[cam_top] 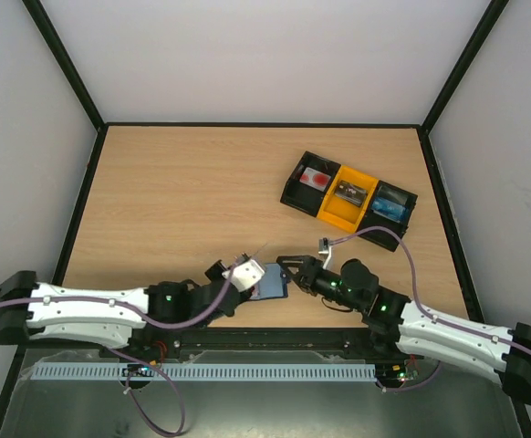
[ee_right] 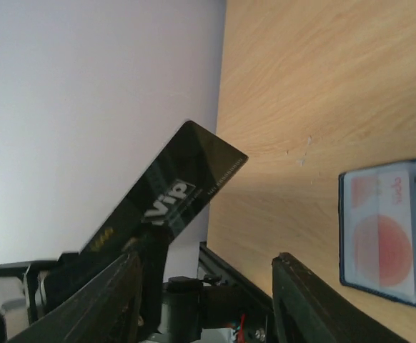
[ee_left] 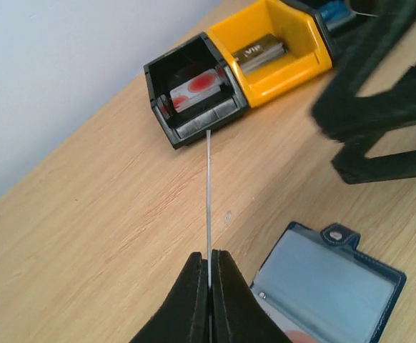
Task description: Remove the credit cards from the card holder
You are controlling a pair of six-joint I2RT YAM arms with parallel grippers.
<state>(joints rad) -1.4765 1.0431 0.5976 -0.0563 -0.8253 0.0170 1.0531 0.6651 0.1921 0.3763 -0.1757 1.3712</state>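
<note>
— Where do we see the black card (ee_right: 172, 189)?
— Up off the table (ee_left: 86, 236), pinched edge-on in our left jaws, which are clenched on it.
— And our right jaws?
— Released, standing apart near that card, gripping nothing.
— The card holder (ee_left: 322, 286)?
— Lying open on the table, the pinkish card (ee_right: 379, 243) tucked in its pocket.

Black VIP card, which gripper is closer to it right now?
Left. The left gripper is shut on the black VIP card; the right gripper sits open just beside it, on the other side of the card holder.
</note>
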